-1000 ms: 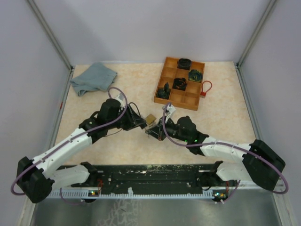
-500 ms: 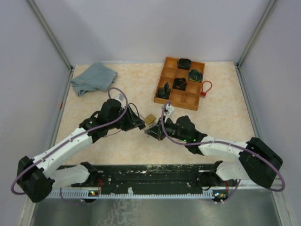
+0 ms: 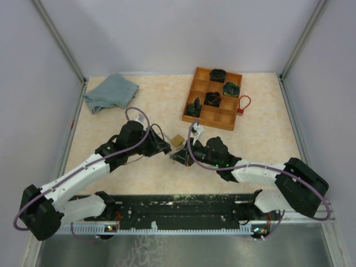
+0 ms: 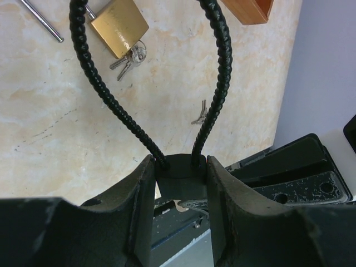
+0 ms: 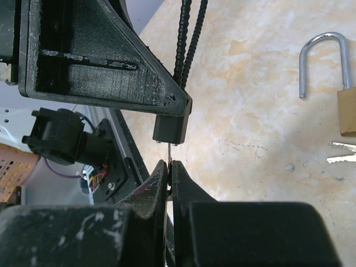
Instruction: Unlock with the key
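Your two arms: the left arm (image 3: 78, 172) and the right arm (image 3: 258, 172) each have white link shells between black joint housings, with a purple cable (image 3: 136, 111) run along the outside. Note the green lights (image 3: 222, 165) on the right arm. The left gripper (image 4: 179, 162) and right gripper (image 5: 169, 162) are matte black, with wedge-shaped fingers scuffed pale at the edges.

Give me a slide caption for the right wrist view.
Right gripper, jaws shut on a thin key, tip at the black cable lock.
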`<state>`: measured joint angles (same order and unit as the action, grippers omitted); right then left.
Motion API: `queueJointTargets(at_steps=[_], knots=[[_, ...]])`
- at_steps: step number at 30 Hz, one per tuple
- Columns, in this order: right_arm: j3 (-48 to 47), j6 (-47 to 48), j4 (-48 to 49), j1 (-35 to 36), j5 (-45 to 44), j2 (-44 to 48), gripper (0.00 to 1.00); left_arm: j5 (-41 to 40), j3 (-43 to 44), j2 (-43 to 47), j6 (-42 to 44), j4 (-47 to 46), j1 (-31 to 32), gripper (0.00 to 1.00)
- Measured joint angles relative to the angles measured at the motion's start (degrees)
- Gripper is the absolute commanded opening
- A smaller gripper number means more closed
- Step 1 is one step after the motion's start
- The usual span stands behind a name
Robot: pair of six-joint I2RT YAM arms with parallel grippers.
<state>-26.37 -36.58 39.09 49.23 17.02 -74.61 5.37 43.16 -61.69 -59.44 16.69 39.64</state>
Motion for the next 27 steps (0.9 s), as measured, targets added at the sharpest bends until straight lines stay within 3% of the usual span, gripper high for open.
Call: queueJointTargets(at_steps=[14,27], knots=[[0.9,-1.0,-1.0,-2.6,1.7,3.6,0.00,-2.6,-1.2,2.3,-1.4,-4.5,3.1,0.00],[0.1,0.0,-1.6,-3.4,3.6,3.7,0.00,-5.3,1.1,0.9,0.4,3.9,4.4,0.00]])
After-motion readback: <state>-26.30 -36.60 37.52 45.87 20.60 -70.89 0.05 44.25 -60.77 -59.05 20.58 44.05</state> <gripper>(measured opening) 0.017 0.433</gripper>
